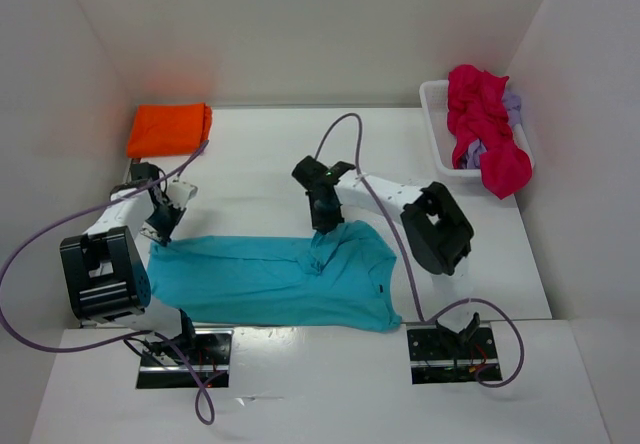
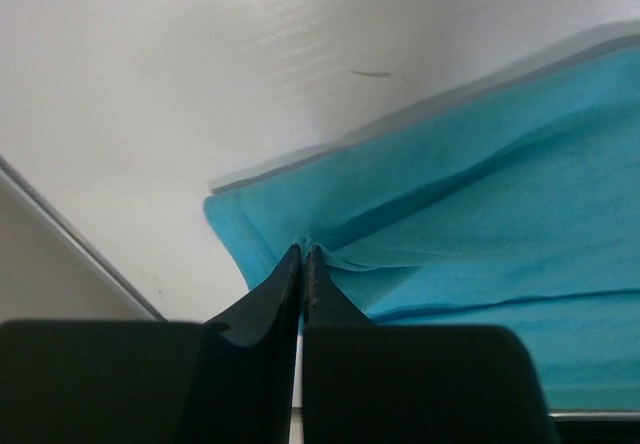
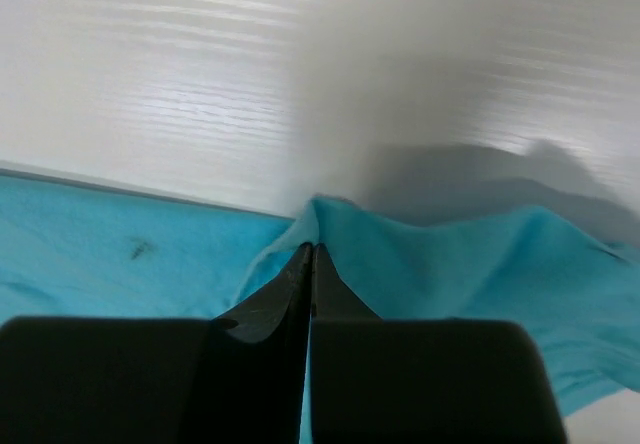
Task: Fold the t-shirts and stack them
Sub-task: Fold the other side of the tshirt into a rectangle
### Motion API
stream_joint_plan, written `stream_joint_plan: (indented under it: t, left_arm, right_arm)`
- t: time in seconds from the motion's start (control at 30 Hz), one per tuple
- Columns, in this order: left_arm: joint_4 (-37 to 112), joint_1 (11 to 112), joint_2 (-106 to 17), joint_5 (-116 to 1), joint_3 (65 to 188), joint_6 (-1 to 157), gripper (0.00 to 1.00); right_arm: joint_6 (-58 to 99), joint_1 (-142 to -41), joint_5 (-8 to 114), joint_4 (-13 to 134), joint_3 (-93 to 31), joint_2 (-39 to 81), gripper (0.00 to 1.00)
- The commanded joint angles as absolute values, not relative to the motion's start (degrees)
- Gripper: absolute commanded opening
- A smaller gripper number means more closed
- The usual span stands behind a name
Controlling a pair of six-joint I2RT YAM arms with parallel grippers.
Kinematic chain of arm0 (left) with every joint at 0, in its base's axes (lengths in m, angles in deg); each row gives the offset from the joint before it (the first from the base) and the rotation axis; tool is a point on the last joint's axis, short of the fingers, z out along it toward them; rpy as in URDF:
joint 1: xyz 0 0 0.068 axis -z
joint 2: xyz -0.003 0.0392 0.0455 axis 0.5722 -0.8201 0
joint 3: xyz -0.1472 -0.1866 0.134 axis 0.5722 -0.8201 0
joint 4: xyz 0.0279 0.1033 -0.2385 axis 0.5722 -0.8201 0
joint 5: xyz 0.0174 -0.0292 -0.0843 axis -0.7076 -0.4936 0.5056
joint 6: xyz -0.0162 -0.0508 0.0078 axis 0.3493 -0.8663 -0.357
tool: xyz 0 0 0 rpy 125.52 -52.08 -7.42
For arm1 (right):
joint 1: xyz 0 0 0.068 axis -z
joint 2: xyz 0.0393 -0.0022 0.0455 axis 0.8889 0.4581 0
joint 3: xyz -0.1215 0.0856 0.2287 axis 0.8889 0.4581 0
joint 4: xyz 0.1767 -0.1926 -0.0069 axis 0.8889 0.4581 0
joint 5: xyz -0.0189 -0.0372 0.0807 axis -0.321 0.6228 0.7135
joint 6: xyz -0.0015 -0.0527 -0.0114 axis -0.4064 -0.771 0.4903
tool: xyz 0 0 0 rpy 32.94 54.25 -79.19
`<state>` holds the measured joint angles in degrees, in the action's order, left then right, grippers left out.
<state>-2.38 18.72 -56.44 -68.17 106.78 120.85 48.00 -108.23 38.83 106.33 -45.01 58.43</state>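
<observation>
A turquoise t-shirt [image 1: 270, 282] lies spread across the near part of the table. My left gripper [image 1: 160, 236] is shut on its far left corner [image 2: 300, 242], the jaws pressed together on a pinch of cloth. My right gripper [image 1: 323, 226] is shut on the shirt's far edge near the middle, where the cloth [image 3: 320, 214] rises into a peak between the jaws. A folded orange t-shirt [image 1: 170, 129] rests at the far left. A magenta-red t-shirt [image 1: 487, 129] spills over the basket, with a bit of lavender t-shirt [image 1: 512, 102] behind it.
A white mesh basket [image 1: 437, 124] stands at the far right against the wall. White walls enclose the table on three sides. Purple cables [image 1: 340, 129] loop from both arms over the table. The right arm's elbow [image 1: 440, 226] hangs just beyond the shirt's right end.
</observation>
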Motion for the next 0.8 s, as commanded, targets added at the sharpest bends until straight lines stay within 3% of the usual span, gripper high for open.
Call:
stream_joint_plan:
  t: [0.0, 0.37, 0.77]
  left_arm:
    - [-3.2, 19.0, -56.7, -68.0, 111.7, 120.2, 0.01]
    - [-4.9, 19.0, -55.5, -70.2, 110.5, 123.0, 0.01]
    - [-4.1, 19.0, -51.6, -71.4, 108.9, 125.1, 0.01]
  right_arm:
    - [50.4, -104.7, 39.1, 104.8, -40.6, 46.5, 0.0]
    - [61.8, -103.6, 48.1, 104.2, -17.5, 23.4, 0.0]
    - [71.6, -103.6, 54.5, 111.1, -6.2, 3.4, 0.0]
